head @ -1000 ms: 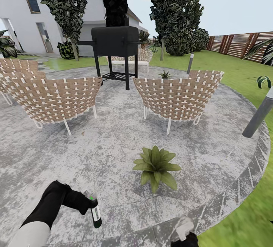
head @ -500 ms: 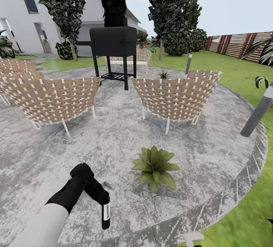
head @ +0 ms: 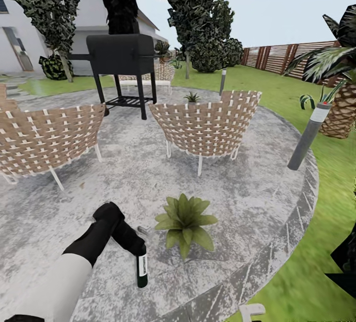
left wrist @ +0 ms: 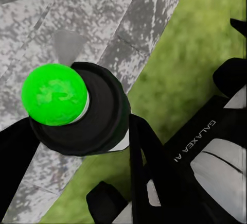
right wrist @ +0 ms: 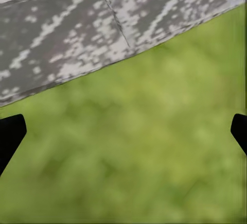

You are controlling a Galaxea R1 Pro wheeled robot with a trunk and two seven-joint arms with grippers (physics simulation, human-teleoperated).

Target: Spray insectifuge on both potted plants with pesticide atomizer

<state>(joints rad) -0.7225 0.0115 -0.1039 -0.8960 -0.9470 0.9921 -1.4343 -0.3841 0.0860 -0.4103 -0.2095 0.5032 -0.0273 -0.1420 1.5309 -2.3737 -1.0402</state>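
On the round grey stone patio (head: 257, 198) of the garden, my left gripper (head: 134, 244) is shut on the pesticide atomizer (head: 142, 270), a slim dark bottle with a white label that hangs upright just above the paving. The left wrist view looks down on the atomizer's green cap (left wrist: 54, 94) between the black fingers (left wrist: 146, 152). One potted plant (head: 184, 221), a low green rosette, sits just right of the bottle and apart from it. The other potted plant (head: 192, 97) peeks out behind a woven chair. My right gripper (right wrist: 123, 131) hangs open over the patio's edge and the lawn.
Two woven chairs (head: 207, 124) (head: 42, 137) and a black grill (head: 121, 55) stand farther back on the patio. A grey bollard lamp (head: 306, 137) leans at the patio's right rim, with a palm (head: 341, 109) beyond it. Lawn (head: 306, 282) lies right, and the brown fence (head: 282, 55) runs behind.
The head view has swung right, bringing the palm into sight. My left arm reached forward with the atomizer, which now hangs closer to the near plant.
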